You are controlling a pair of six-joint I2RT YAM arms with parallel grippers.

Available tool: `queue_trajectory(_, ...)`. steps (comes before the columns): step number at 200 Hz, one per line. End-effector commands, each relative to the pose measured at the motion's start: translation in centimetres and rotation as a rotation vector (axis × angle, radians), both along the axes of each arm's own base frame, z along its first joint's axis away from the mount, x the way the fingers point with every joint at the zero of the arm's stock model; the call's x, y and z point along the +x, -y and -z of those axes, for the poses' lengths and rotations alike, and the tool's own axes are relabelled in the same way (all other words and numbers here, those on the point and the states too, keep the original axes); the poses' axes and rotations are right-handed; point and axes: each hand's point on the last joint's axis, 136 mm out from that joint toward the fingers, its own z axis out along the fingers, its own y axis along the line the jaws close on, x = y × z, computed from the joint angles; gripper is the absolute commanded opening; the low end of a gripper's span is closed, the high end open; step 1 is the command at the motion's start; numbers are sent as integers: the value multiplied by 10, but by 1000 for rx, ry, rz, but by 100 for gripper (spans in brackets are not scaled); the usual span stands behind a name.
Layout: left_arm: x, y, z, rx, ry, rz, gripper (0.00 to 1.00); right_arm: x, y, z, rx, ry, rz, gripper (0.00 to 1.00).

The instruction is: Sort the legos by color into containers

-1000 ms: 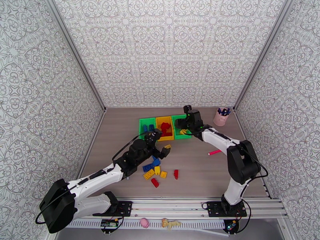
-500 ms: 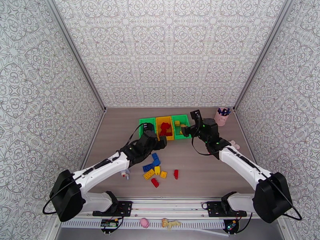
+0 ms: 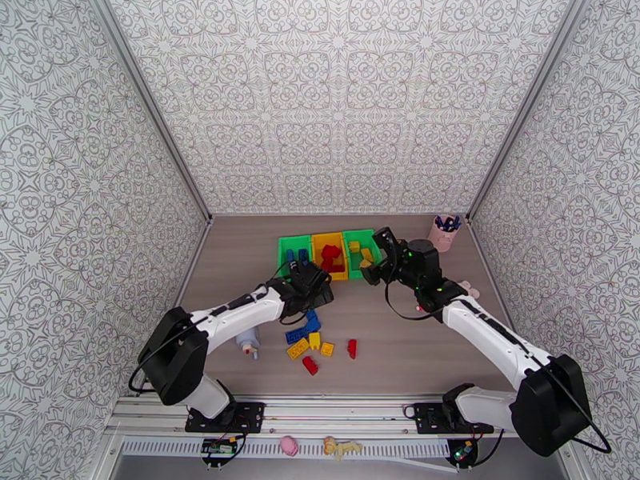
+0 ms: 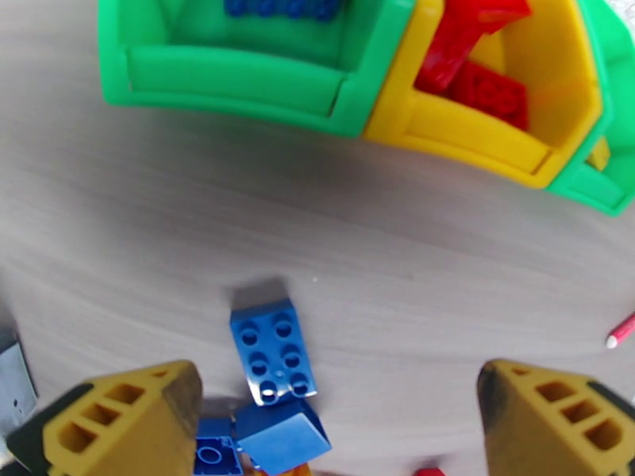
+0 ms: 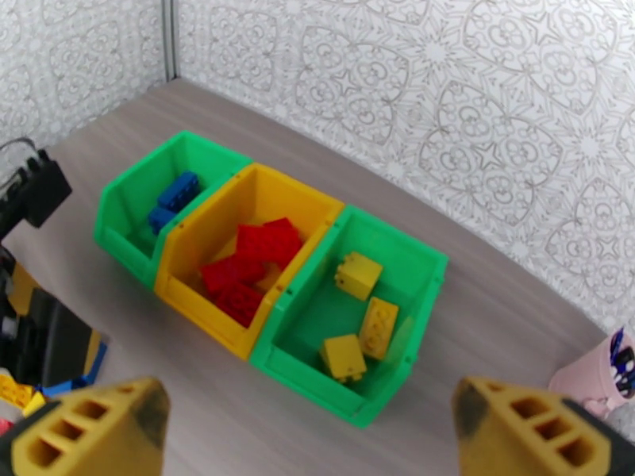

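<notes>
L arm runs low from its base twd 1 o'clock, elbow at 8 o'clock. L gripper pts down, fingers wide apart, empty. R arm reaches twd 11 o'clock. R gripper tilted down, fingers wide, empty.

At the far middle of the surface: containers joined in a row, side by side. In the left bin, legos toward the back; in the middle bin, more, heaped; in the right bin, three more. Before the containers, nearer the arms, a loose cluster on the surface, several touching; two single ones just right of it and before it. Left of the cluster, a bottle. Right of the containers, near the far right corner, a pen cup. Left claw over the cluster's far edge, between cluster and containers. Right claw just before the right bin.
</notes>
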Motion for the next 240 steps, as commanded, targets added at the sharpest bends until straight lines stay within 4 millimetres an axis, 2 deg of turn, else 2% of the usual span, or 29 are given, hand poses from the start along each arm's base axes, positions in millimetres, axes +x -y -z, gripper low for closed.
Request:
queue_trajectory(1,-3,-8,7,50,-50,-25,94,-4,0,12,-9,-42,-10,98)
queue_trajectory(34,-4,-11,23,103,-91,-26,91,0,3,20,-25,-70,10,98)
queue_trajectory(75,-7,-8,43,119,-145,-21,84,0,2,19,-21,-72,11,98)
queue_trajectory(173,-7,-8,63,140,-206,-23,63,-2,0,19,-20,-81,0,98)
queue_trajectory(189,-7,-7,64,138,-211,-17,50,-2,1,19,-16,-83,0,98)
queue_trajectory(215,-6,-6,62,135,-205,-8,35,-4,0,19,-19,-92,-9,98)
queue_trajectory(240,-5,-8,56,139,-187,-12,32,-6,0,15,-17,-92,-15,98)
